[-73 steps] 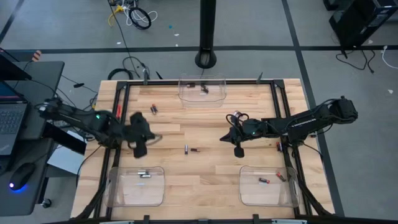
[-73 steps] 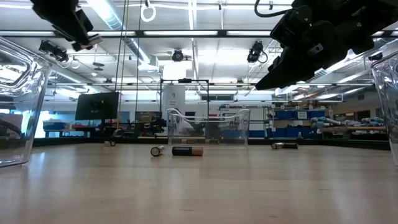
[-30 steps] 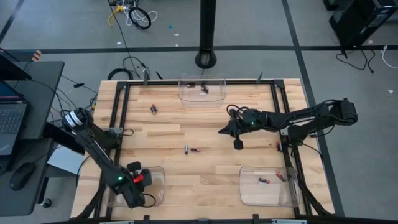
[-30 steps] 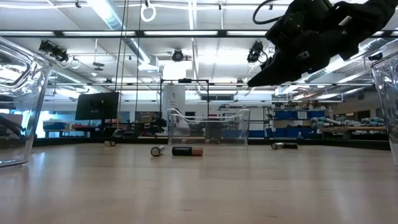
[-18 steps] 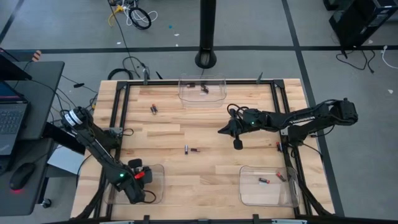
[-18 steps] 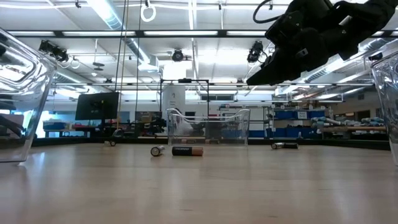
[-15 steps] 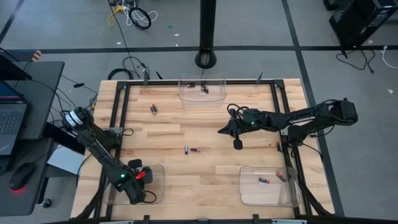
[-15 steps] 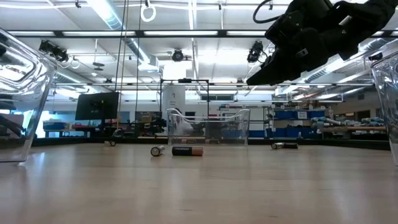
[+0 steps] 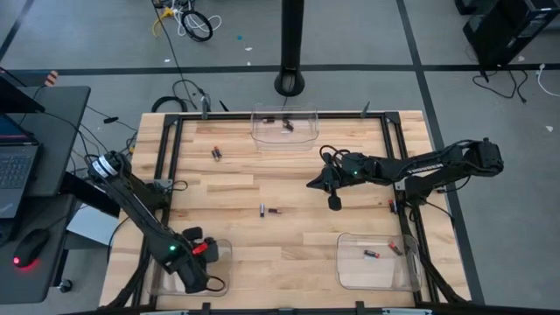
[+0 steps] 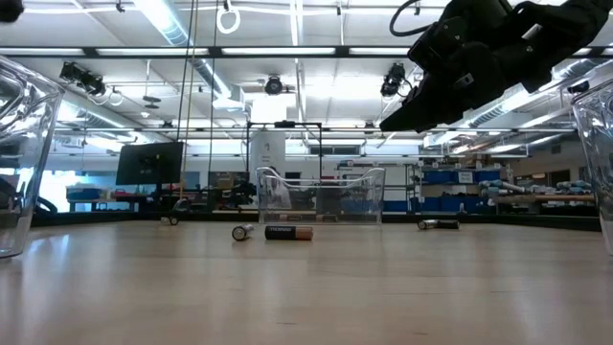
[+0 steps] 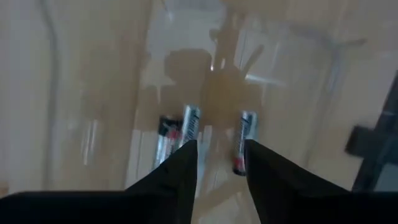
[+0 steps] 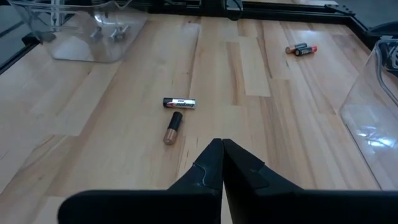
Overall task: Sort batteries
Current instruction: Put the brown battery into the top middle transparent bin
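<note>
Clear plastic formed the near-left bin, and over it the left end effector was poised, its fingers parted with nothing between them. Three silvery cells lay on the bin floor just beyond the fingertips, so a drop-off into that bin was judged to be the step in hand, or only just completed. The near-right bin held two more batteries.

Farther out, at mid-worktop, the right end effector was held above the wood, clenched on nothing. Ahead of it two loose batteries lay just beside each other, one black-and-silver, one copper-ended. Two more lay nearer the far-left corner, and the far bin contained a few cells.

Next, it was judged, the right fingers would have to be opened and lowered squarely over one of the middle pair, without the neighbour being nudged away.
</note>
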`<control>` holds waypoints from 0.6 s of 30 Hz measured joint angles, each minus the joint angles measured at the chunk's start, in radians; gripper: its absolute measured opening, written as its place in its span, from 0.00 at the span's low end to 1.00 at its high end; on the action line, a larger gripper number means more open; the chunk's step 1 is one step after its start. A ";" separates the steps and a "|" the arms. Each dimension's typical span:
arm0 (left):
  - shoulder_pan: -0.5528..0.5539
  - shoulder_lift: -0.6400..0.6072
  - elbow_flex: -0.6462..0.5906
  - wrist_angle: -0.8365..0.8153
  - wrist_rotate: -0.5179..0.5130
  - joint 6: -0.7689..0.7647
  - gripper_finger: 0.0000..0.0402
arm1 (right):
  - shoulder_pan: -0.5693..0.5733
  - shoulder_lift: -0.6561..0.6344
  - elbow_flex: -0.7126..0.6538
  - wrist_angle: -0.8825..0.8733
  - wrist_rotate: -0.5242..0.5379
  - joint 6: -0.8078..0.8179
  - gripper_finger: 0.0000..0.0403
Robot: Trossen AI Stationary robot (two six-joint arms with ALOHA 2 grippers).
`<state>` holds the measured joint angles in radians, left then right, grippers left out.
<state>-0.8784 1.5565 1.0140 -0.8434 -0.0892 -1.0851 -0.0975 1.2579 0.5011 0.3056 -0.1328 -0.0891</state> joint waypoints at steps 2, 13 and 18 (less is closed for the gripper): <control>0.000 -0.017 0.019 -0.022 -0.053 0.001 0.31 | 0.000 0.000 0.000 0.000 0.000 0.000 0.06; 0.019 -0.425 -0.144 0.097 -0.525 0.135 0.02 | 0.073 0.000 0.025 -0.005 0.098 0.053 0.02; 0.101 -0.631 -0.336 0.350 -0.551 0.359 0.01 | 0.128 0.003 0.070 -0.041 0.147 0.112 0.05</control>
<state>-0.7778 0.9256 0.6776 -0.4937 -0.6399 -0.7262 0.0306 1.2612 0.5706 0.2642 0.0145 0.0229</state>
